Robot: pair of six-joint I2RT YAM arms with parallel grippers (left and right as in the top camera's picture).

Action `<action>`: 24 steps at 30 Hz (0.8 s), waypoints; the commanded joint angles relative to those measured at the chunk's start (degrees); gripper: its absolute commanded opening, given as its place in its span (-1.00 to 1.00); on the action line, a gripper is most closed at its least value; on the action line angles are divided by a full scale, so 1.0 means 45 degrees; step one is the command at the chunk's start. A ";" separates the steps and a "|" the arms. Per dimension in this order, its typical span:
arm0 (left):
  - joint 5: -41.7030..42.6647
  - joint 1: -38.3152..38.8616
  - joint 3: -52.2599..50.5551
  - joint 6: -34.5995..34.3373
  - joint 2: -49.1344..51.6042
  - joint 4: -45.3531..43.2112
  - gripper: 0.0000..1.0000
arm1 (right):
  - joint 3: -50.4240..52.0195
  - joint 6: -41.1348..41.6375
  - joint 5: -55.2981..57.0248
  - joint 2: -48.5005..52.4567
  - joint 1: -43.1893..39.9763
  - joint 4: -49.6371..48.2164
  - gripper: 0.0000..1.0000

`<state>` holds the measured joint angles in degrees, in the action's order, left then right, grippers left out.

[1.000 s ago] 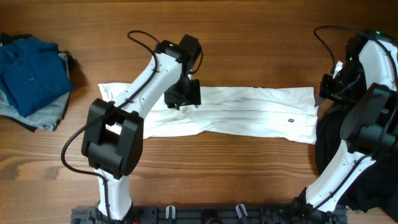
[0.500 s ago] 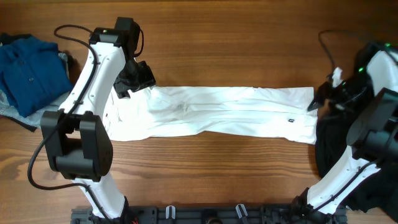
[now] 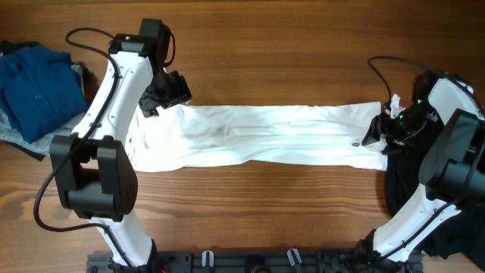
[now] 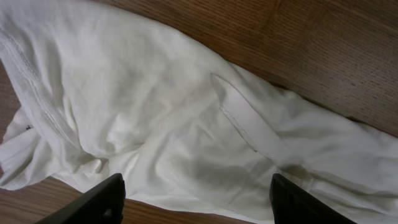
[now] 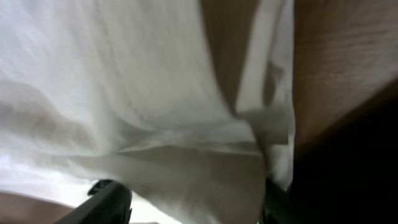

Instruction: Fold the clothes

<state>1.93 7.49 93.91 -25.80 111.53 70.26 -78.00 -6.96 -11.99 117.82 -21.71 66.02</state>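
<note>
Soft even light; the white garment (image 5: 155, 93) looks blurred in right wrist view.

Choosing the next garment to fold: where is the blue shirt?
Overhead, the blue shirt lies at the table's left edge atop a grey garment, left of the left arm.

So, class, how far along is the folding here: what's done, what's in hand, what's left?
Done: the white garment lies folded lengthwise into a long strip. In hand: the left gripper and right gripper hang open over its two ends, gripping nothing. Left: folding the strip crosswise, then probably the black garment under the right arm; the blue clothes sit piled far left.
</note>
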 commanded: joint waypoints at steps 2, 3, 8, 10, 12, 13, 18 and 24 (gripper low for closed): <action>-0.0112 -0.0058 -0.0039 0.0112 -0.0194 -0.0044 0.49 | -0.0024 0.0068 0.0418 -0.0670 0.0024 -0.0923 0.29; -0.0112 -0.0058 -0.0039 0.0112 -0.0194 -0.0044 0.49 | -0.0024 0.0437 0.0874 -0.0685 0.0024 -0.0947 0.29; -0.0112 -0.0058 -0.0039 0.0112 -0.0194 -0.0024 0.50 | -0.0219 0.0185 0.1239 -0.0903 0.0000 -0.1039 0.32; -0.0112 -0.0058 -0.0039 0.0107 -0.0194 0.0024 0.50 | -0.0257 -0.0544 0.0831 -0.1175 0.0005 -0.1355 0.37; -0.0112 -0.0049 -0.0039 0.0107 -0.0194 0.0024 0.50 | -0.0248 -0.0845 0.0427 -0.1190 0.0000 -0.1637 0.45; -0.0107 -0.0049 -0.0039 0.0107 -0.0194 0.0024 0.50 | -0.0248 -0.0850 0.0199 -0.1180 0.0005 -0.1826 0.51; -0.0107 -0.0049 -0.0039 0.0107 -0.0194 0.0175 0.50 | -0.0185 -0.1093 -0.0029 -0.1083 0.0005 -0.2361 0.59; -0.0107 -0.0049 -0.0039 0.0107 -0.0194 0.0257 0.51 | 0.1462 -0.1015 -0.0039 -0.1064 0.0005 -0.3555 0.59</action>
<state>1.96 7.49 93.91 -25.82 111.53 71.20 -74.24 -10.94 -10.76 113.78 -21.74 51.11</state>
